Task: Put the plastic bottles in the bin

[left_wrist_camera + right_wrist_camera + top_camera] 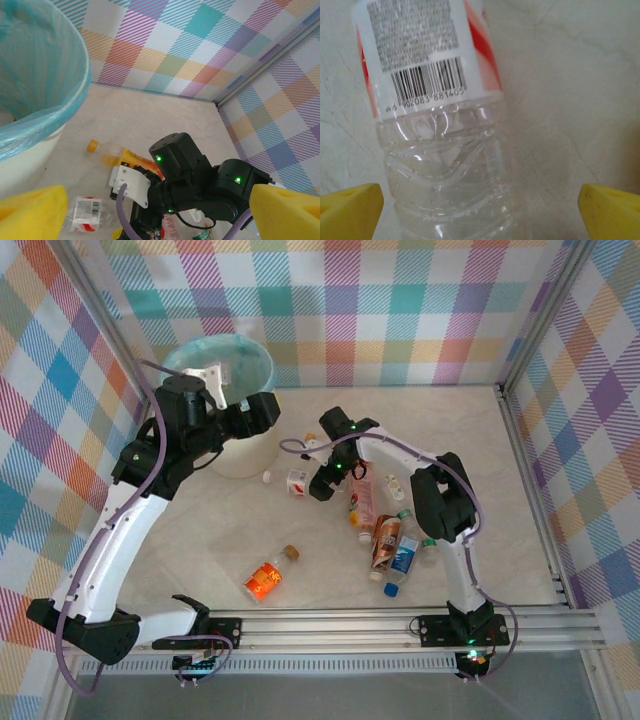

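Observation:
The bin (222, 362), cream-white with a teal bag, stands at the back left; its rim (45, 117) fills the left of the left wrist view. My left gripper (262, 412) hovers beside the bin's right rim, open and empty (157, 215). My right gripper (322, 486) is low over the table, open (480, 215), with a clear bottle with a red-and-white label (437, 130) lying between its yellow fingertips (350, 210), nearer the left one. That bottle (297, 482) lies right of the bin. An orange bottle (267, 579) lies near the front.
Several more bottles lie in a cluster under the right arm: a pink-labelled one (363, 498), a brown one (386, 538), a blue one (405, 556). An orange-capped bottle (112, 154) lies behind the right arm (200, 185). Checked walls enclose the table.

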Robot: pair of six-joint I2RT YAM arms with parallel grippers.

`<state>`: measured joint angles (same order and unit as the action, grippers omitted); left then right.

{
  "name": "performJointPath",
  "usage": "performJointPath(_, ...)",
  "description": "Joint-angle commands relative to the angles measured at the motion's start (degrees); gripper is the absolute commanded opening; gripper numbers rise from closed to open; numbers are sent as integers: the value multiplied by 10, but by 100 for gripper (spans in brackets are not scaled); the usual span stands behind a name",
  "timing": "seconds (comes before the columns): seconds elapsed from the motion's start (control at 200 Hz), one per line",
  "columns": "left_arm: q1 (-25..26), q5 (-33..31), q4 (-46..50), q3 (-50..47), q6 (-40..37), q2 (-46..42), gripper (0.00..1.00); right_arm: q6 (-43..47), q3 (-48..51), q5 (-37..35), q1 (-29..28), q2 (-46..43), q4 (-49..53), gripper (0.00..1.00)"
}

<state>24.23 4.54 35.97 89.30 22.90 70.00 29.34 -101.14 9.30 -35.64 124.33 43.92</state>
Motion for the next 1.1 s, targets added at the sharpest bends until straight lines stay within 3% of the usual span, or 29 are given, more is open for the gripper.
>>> performJointPath(0.0, -4, -9, -3, -11, -6, -11, 93, 17, -16, 20, 1, 18, 36, 95)
performJointPath(0.16, -4, 5, -17, -33, 9, -12, 93, 0, -16, 31, 0, 14, 36, 74)
performJointPath(0.3, -5, -1, -19, -34, 13, -14, 93, -14, 17, 33, 0, -41, 4, 64)
performJointPath(0.675, -5, -5, -33, -29, 14, -16, 93, -45, 156, 30, 5, -251, -87, 59)
performJointPath(0.9, -5, 14, -51, -30, 22, -2, 93, -88, 229, 82, 18, -361, -155, 59)
performJointPath(1.095, -5, -11, -55, -45, 21, -3, 93, -129, 282, 121, 18, -416, -243, 58)
